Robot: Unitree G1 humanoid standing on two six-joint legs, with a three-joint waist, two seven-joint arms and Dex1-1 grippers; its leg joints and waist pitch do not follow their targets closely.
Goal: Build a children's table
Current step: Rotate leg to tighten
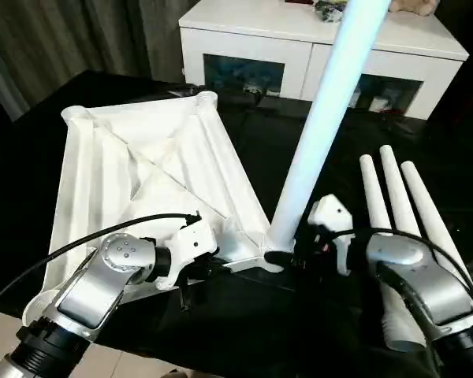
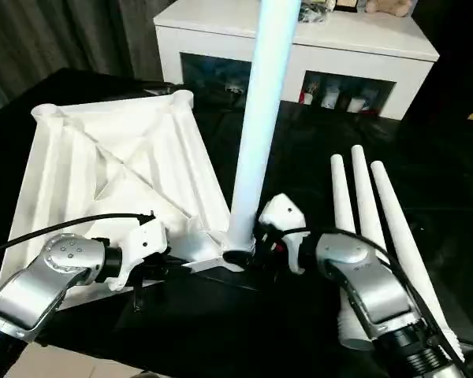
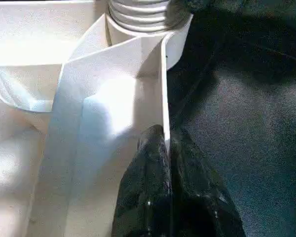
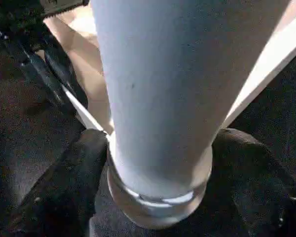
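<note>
The children's table top (image 1: 142, 157) lies upside down on the black surface, its ribbed underside facing up. One white leg (image 1: 323, 110) stands tilted in the near right corner socket (image 2: 235, 256). My right gripper (image 4: 160, 143) is shut on this leg just above its threaded base, one black finger (image 4: 64, 187) on each side. At the top's near edge my left gripper (image 3: 166, 136) is shut on the thin rim wall (image 3: 164, 89), close to that same socket. Three loose legs (image 1: 394, 213) lie side by side partly beneath my right arm.
A white low cabinet (image 1: 323, 39) with dark glass openings stands behind the work, small items on top. Black cloth (image 1: 284, 331) covers the surface around the table top. Cables run along both silver forearms. A curtain (image 1: 55, 39) hangs at the back left.
</note>
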